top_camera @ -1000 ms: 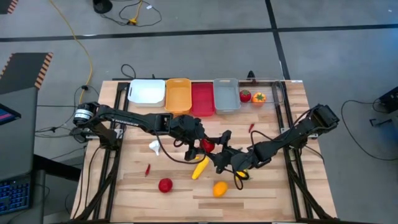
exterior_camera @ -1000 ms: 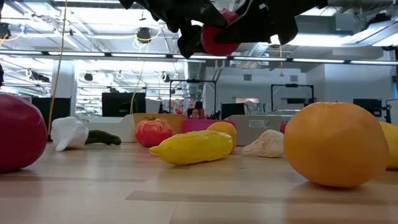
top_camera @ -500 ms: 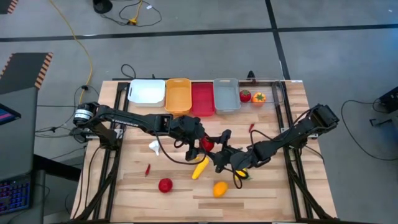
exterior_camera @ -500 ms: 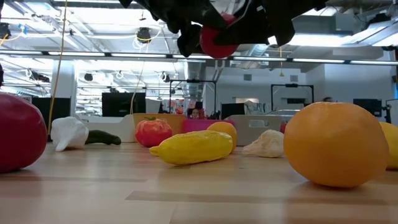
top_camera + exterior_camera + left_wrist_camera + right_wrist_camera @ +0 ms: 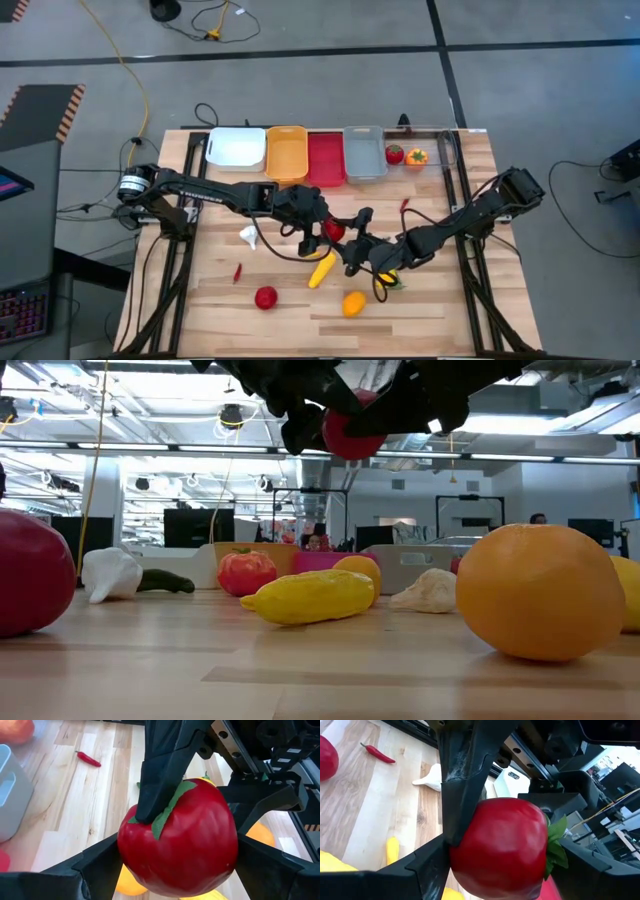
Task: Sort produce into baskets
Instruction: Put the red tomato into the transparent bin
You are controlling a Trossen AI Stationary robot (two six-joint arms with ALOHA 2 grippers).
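High view: left gripper (image 5: 322, 229) and right gripper (image 5: 345, 243) meet mid-table, both at a red tomato (image 5: 333, 232) held above the boards. Bins line the far edge: white bin (image 5: 236, 147), orange bin (image 5: 286, 152), red bin (image 5: 325, 158), grey bin (image 5: 364, 153), clear bin (image 5: 440, 150) w/ a tomato and an orange pepper inside. On the table: yellow corn (image 5: 321, 269), orange fruit (image 5: 353, 303), a 2nd tomato (image 5: 265, 297), white garlic (image 5: 248, 236), red chilli (image 5: 238, 272).

Low view: tomato (image 5: 352, 432) hangs high betw. dark fingers; corn (image 5: 312, 597) and orange fruit (image 5: 540, 592) rest below.

Left wrist: fingers (image 5: 95, 865) spread wide around the tomato (image 5: 179, 840), not gripping it; right arm's finger lies across its top.

Right wrist: fingers (image 5: 427, 862) clamp the tomato (image 5: 502, 847).
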